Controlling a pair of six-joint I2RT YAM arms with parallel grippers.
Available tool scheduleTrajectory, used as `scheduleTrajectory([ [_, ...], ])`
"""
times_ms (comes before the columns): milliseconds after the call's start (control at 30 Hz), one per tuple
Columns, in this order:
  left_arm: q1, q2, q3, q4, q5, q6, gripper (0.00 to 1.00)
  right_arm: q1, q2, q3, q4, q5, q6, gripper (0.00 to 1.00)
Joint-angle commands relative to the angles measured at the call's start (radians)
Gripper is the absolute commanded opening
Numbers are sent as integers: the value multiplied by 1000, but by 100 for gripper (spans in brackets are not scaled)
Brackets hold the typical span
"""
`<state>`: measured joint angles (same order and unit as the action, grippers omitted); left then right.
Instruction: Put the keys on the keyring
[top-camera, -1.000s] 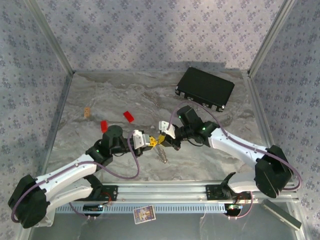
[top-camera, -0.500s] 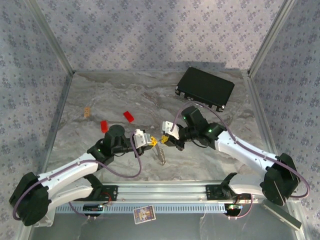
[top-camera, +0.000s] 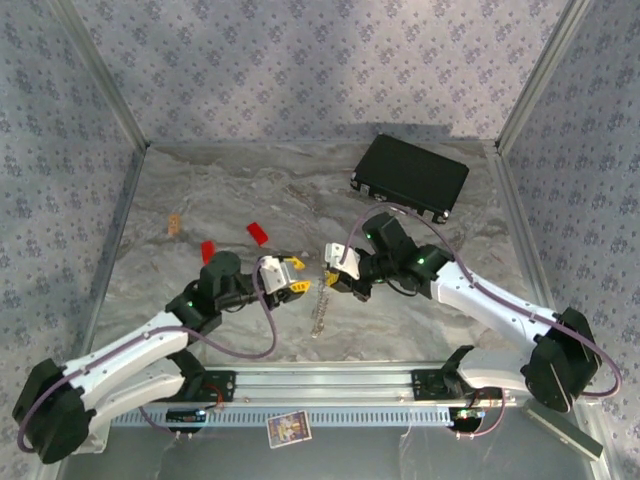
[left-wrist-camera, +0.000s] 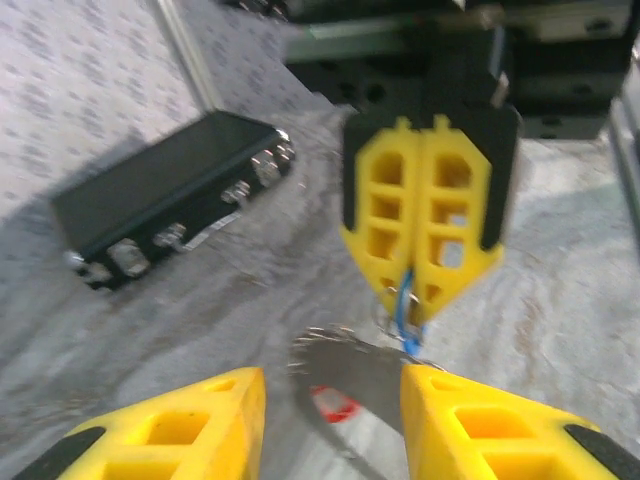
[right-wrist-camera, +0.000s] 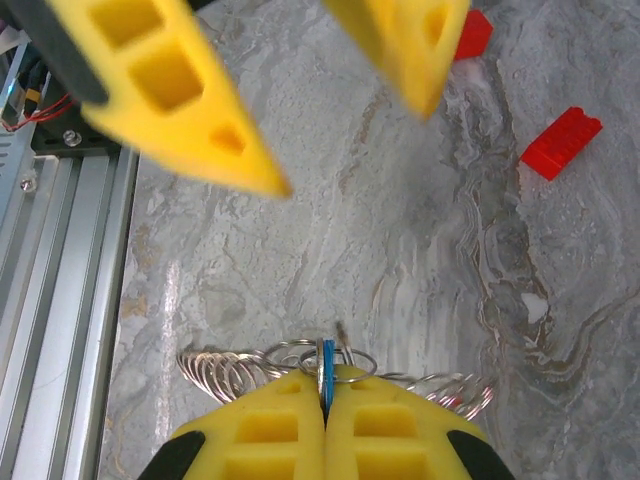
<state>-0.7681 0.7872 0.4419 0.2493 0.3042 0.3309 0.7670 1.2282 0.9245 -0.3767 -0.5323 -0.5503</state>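
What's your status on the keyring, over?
Left gripper open, off the keyring. Right gripper shut on blue key, keyring dangling beneath. Red blocks well aside, not in the way.

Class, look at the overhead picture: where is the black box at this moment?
In the top view the black box lies flat at the table's far right corner, close to the back wall, beyond the right gripper.

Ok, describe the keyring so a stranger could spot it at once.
On the grey marbled table, find the right gripper near the middle, jaws shut. The keyring hangs from it: a pale, coil-rimmed loop, unlike the flat red pieces to its left and the black box farther back.
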Motion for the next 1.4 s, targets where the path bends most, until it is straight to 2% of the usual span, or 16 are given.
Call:
scheduleTrajectory([
  [0,-3,-77,-8,7,-233,-12,40,41,38,80,20,3,-7,0],
  [167,12,-210,19,-58,-611,-87,49,127,156,201,56,-9,-10,0],
  [233,44,-265,27,-102,-687,-131,52,158,190,221,129,-25,7,0],
  [367,132,-335,52,-194,-692,-227,52,201,272,240,319,-70,89,0],
  [500,174,-349,52,-218,-705,-263,52,221,347,255,353,-58,106,0],
  [600,190,-341,43,-217,-707,-280,53,206,363,217,322,-11,79,0],
  [867,222,-299,8,-186,-704,-315,54,80,343,112,133,79,-14,0],
  [1000,233,-277,-10,-172,-703,-325,54,19,344,82,39,176,-70,0],
  [1367,272,-222,-39,-143,-693,-359,53,-4,395,80,-149,395,-185,0],
])
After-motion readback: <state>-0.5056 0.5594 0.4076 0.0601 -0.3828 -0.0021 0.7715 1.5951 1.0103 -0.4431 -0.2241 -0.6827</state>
